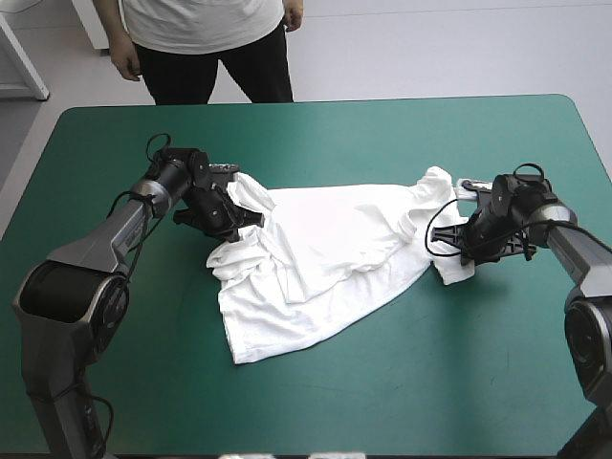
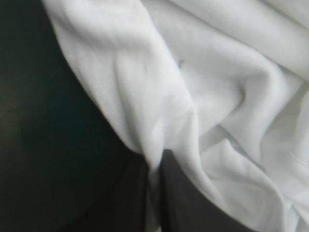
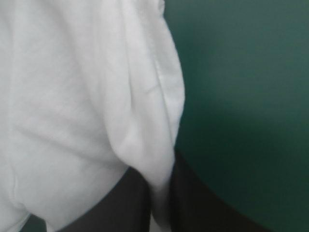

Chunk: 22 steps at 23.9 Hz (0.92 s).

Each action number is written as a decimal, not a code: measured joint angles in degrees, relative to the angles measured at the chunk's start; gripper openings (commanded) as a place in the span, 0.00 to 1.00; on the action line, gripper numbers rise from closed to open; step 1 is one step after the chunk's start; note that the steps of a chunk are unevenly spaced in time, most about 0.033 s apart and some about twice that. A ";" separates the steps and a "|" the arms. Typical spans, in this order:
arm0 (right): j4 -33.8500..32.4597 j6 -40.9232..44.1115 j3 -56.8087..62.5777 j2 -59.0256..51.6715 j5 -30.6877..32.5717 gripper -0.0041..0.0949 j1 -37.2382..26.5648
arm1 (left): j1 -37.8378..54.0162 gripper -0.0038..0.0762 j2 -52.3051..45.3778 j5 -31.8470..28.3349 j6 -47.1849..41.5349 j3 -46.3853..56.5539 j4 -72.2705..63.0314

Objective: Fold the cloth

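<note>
Nearly shut, left pincer (image 2: pixel 155 169) and right pincer (image 3: pixel 162 180) each pinch the T-shirt (image 1: pixel 330 251).

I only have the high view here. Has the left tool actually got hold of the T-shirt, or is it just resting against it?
Observer: It has hold. In its wrist view the left tool is all but shut, with a fold of the T-shirt pinched between the black fingers.
Operator: And the right one?
Observer: Same there. The right tool pinches a stitched edge of the T-shirt, with bare teal-green cover beside it.
</note>
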 measured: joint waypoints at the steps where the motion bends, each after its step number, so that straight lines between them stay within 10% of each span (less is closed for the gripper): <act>1: 0.05 0.00 0.00 0.00 0.09 0.02 0.00 | 0.00 0.04 0.07 0.27 0.05 -0.24 0.07; 22: -1.27 -4.46 -31.97 -31.41 16.50 0.02 0.15 | 0.21 0.04 -24.62 9.62 0.43 -36.88 9.68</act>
